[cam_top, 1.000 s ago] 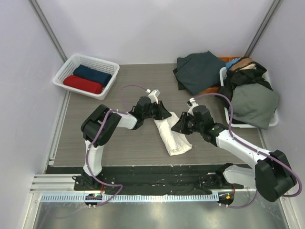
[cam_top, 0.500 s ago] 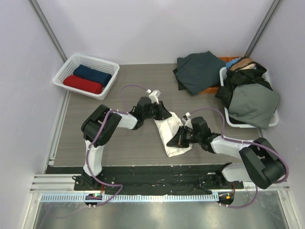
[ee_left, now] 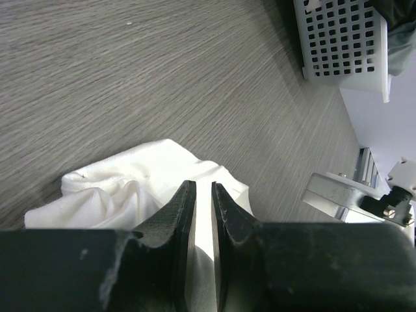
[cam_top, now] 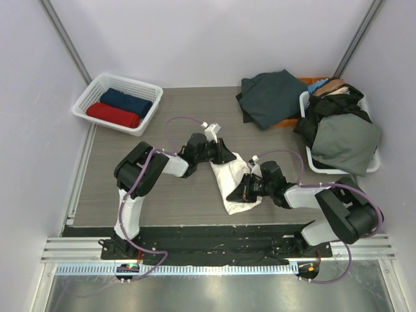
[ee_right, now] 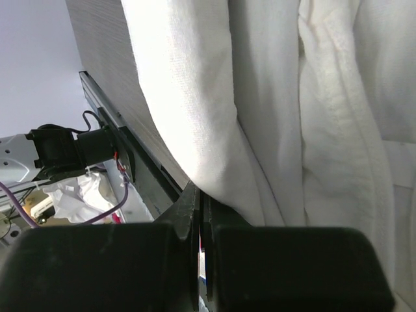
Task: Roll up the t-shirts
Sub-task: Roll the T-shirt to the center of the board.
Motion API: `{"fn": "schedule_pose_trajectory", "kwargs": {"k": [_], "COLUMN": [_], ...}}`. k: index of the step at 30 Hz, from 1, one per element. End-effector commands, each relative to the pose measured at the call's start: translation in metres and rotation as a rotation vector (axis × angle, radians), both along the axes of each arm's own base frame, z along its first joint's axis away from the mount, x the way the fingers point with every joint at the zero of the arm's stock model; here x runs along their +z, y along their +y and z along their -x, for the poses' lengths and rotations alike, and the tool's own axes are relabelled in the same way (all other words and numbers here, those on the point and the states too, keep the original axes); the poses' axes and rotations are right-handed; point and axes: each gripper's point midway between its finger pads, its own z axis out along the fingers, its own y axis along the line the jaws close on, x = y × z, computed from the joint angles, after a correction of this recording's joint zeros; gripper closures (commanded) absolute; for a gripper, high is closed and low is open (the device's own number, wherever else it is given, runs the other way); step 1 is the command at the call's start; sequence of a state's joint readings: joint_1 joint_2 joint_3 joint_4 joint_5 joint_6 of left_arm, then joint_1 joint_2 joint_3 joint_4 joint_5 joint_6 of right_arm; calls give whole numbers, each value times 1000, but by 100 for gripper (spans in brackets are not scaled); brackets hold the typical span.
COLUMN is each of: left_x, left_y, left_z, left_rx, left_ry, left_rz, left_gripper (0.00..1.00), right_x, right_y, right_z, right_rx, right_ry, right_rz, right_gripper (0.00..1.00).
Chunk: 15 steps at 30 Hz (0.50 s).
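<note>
- The white t-shirt [cam_top: 235, 184] lay bunched in a long strip in the middle of the desk [cam_top: 175, 201], nearer the front edge than the back.
- The left gripper [cam_top: 227, 157] sat on the far end of the shirt. Its jaws were almost together and looked pinched on a fold of the cloth. I think it held that end so the shirt would not slide.
- The right gripper [cam_top: 240, 193] reached low across the shirt to its left side, near the front end. Its jaws were closed tight, right at the cloth's edge. I could not tell if any cloth was caught in them.
- It looked ready to tuck or turn the front end over, to start the roll.
- A white basket [cam_top: 83, 103] stood at the far left corner. Inside lay a rolled red t-shirt [cam_top: 112, 115] and a rolled navy t-shirt [cam_top: 127, 101], side by side and touching.
- A second white basket [cam_top: 304, 103] stood at the far right edge, heaped with dark clothes [cam_top: 344, 140] that spilled over its rim.
- A dark green garment [cam_top: 270, 97] lay over an orange bin just beside that basket.
</note>
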State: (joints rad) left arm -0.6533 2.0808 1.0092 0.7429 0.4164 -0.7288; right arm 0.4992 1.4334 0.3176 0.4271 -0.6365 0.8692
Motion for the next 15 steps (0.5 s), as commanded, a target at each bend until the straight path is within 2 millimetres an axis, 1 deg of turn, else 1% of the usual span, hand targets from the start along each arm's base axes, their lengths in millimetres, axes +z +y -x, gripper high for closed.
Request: {"fn": "schedule_pose_trajectory", "kwargs": {"k": [1, 2, 3, 4, 5, 7, 8, 10, 11, 14, 15], "left_x": [-15, -14, -7, 1, 13, 28, 43, 57, 72, 92, 110], "left_y": [6, 7, 8, 12, 12, 17, 17, 17, 18, 23, 23], "left_z": [9, 11, 12, 7, 6, 0, -3, -5, -10, -14, -13], "left_rx": [-31, -39, -51, -42, -45, -48, -53, -68, -65, -70, -75], "left_ry": [61, 77, 82, 78, 65, 59, 45, 32, 14, -2, -29], "left_rz": [-56, -62, -49, -39, -23, 1, 16, 25, 32, 35, 52], "left_gripper": [80, 79, 79, 78, 78, 77, 76, 76, 76, 75, 75], "right_x": [-37, -34, -34, -33, -34, -36, -36, -37, -36, -35, -35], "right_y": [-31, -30, -31, -31, -31, -31, -31, -30, -30, -29, -29], "right_z": [7, 4, 5, 4, 3, 4, 4, 3, 3, 2, 2], "right_rx": [-44, -46, -43, -45, -44, -42, -41, -42, -42, -42, -42], "right_ry": [48, 38, 43, 40, 40, 46, 50, 49, 48, 47, 46], "right_rz": [226, 229, 236, 238, 243, 249, 246, 243, 240, 237, 236], "right_gripper": [99, 99, 99, 99, 99, 99, 99, 99, 99, 99, 99]}}
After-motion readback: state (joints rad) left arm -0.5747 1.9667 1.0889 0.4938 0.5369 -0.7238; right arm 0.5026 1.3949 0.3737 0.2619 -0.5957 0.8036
